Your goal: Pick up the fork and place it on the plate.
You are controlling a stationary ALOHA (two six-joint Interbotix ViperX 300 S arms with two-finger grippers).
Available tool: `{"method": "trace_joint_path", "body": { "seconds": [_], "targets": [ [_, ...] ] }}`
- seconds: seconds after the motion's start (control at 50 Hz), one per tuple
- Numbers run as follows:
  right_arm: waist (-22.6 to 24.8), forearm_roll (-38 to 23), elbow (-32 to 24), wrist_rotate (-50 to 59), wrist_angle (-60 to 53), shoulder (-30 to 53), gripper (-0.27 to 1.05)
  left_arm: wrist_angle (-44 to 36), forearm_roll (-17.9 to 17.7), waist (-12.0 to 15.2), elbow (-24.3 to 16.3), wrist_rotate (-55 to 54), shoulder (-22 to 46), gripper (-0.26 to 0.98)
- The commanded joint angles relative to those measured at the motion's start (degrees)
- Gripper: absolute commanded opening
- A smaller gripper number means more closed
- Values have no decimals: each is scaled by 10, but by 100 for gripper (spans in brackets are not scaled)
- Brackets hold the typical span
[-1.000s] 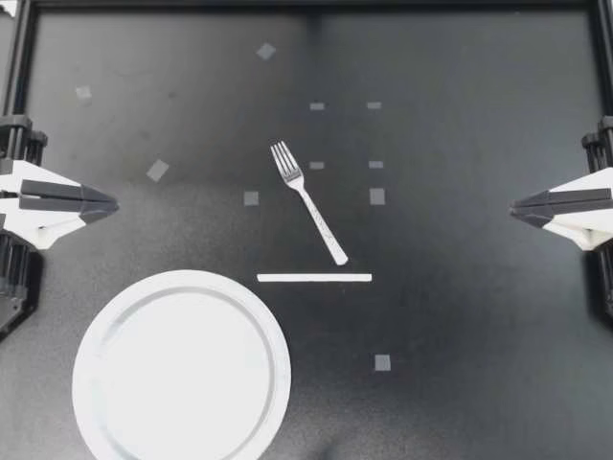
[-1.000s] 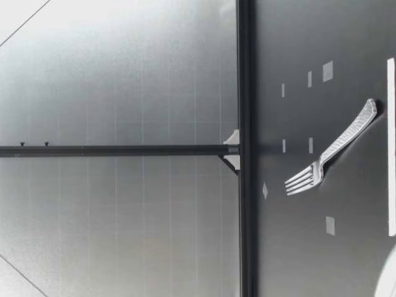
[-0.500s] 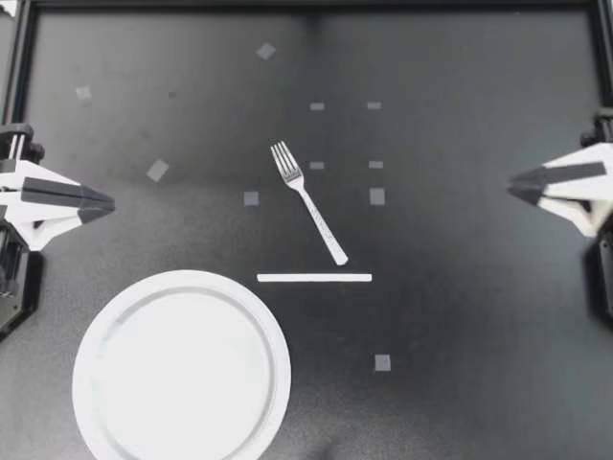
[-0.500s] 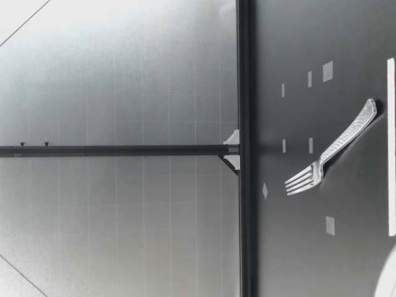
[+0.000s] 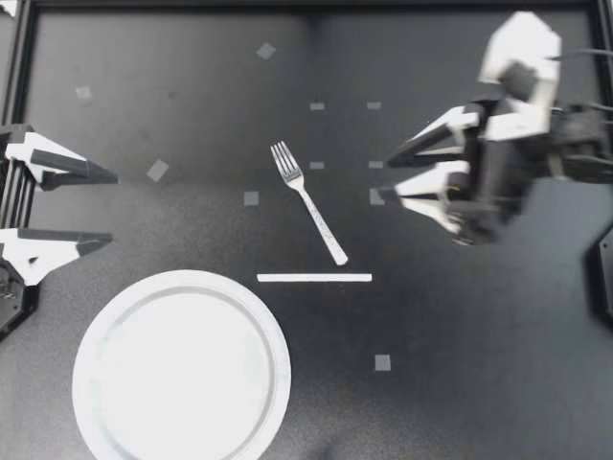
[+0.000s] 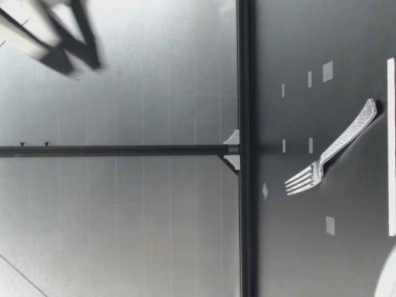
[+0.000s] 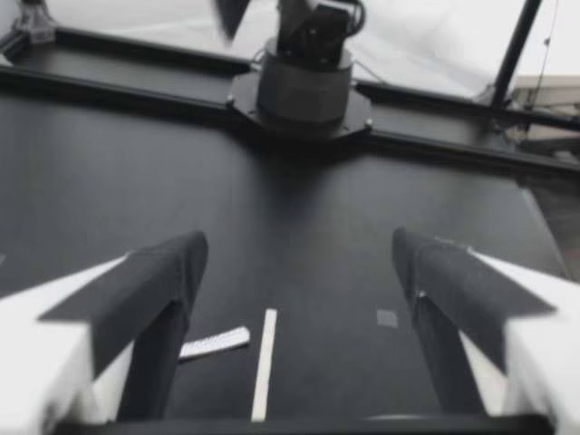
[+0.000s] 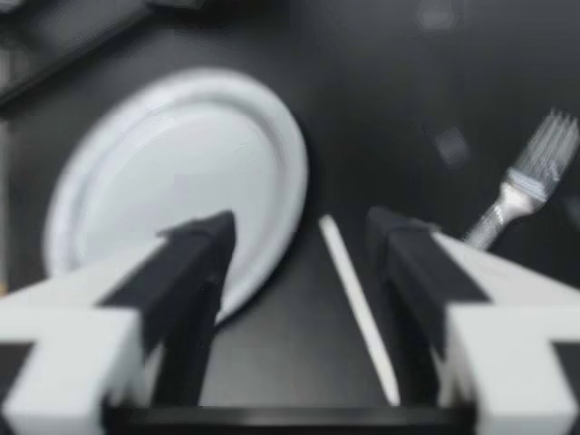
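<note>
Fork (image 5: 307,201) with patterned handle flat beside white strip (image 5: 314,278); left gripper (image 5: 112,209) and right gripper (image 5: 386,178) both spread wide, empty.

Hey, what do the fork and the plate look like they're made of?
Fork: probably polished metal. It is silvery with bright glints and a patterned handle, though metallised plastic can't be ruled out.
Plate: white and fairly matte, with a shallow pressed ring inside the rim, so likely paper or plastic. I cannot tell which.
</note>
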Motion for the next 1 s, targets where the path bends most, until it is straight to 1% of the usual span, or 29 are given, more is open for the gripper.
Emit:
{"method": "trace_joint_path", "body": {
  "seconds": [0.0,0.12,0.3,0.44,0.54,0.64,0.7,0.98],
  "targets": [
    [-24,0,-48,17,56,54,58,-7,1,1,-8,1,2,72],
    [-60,0,-118,31,164,149,58,-7,1,1,-7,1,1,70],
    [-75,0,-181,37,184,269,58,-8,1,1,-4,0,0,70],
    [-76,-3,-223,49,184,330,57,-13,1,1,1,1,-1,69],
    [-76,-9,-242,66,189,355,57,-18,1,1,3,1,-1,69],
    [-76,-40,-262,85,207,373,57,-18,1,1,5,1,-1,69],
    [-75,-48,-270,98,217,381,57,-18,2,1,7,1,-1,69],
    [-43,-49,-330,98,258,425,56,-18,2,1,12,1,-2,69]
  ]
}}
